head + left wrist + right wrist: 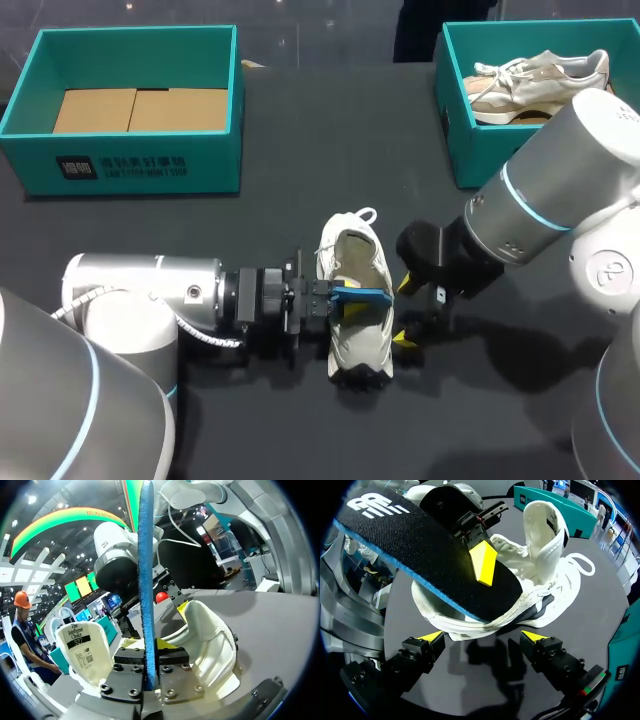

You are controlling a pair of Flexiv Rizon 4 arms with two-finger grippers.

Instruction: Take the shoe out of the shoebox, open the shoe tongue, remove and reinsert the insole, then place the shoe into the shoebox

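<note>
Out of the teal cardboard shoebox [140,165], the white mesh sneaker [362,345] sits on the table [300,150], tongue [85,655] up, left jaws pinching its blue-backed black insole [362,295] half out, right jaws wide beside it; reinserting and boxing seem left.

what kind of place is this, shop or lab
Most likely a robot demo or test bench for shoe packing: a dark table carries an empty teal shoebox and a second shoebox with a beige shoe, and my left hand holds a blue insole over a white shoe.
</note>
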